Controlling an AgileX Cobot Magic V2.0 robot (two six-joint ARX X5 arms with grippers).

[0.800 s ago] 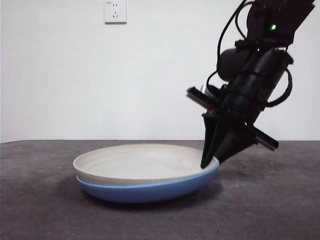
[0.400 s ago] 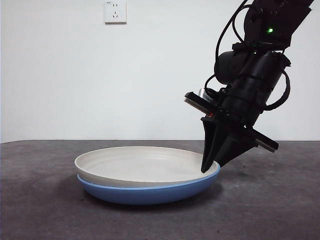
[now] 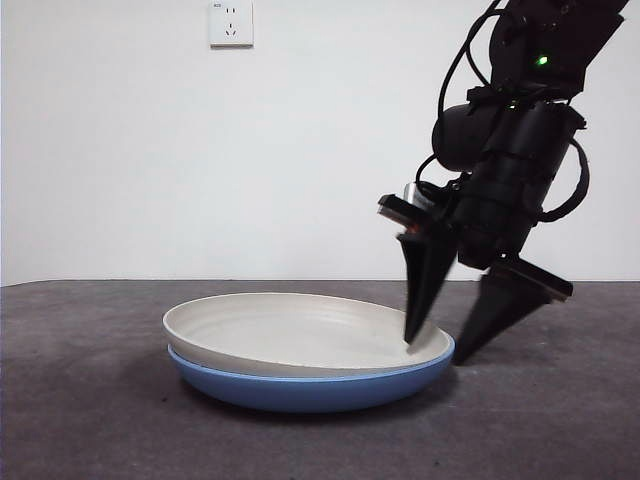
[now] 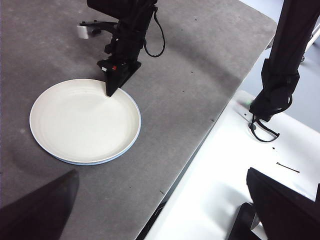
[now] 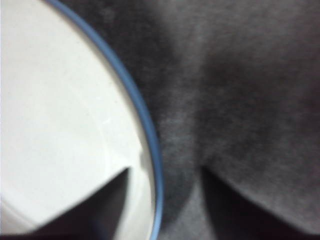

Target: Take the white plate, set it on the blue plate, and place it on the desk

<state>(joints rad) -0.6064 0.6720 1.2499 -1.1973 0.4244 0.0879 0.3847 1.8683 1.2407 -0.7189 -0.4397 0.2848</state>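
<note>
The white plate (image 3: 290, 330) rests nested in the blue plate (image 3: 300, 390) on the desk (image 3: 90, 420). My right gripper (image 3: 436, 350) is open and straddles the plates' right rim, one jaw inside over the white plate, the other outside above the desk. In the right wrist view the white plate (image 5: 55, 110) and the thin blue plate rim (image 5: 145, 125) pass between the open jaws of my right gripper (image 5: 165, 170). My left gripper (image 4: 161, 171) hangs high and open, looking down on the white plate (image 4: 82, 120) and the right gripper (image 4: 111, 92).
A wall socket (image 3: 230, 22) sits high on the white wall behind. In the left wrist view the desk's edge meets a white surface (image 4: 235, 165), where a black arm post (image 4: 282, 65) stands.
The right gripper has opened and let go of the white plate's rim. The stacked plates have slid slightly right and now sit level.
</note>
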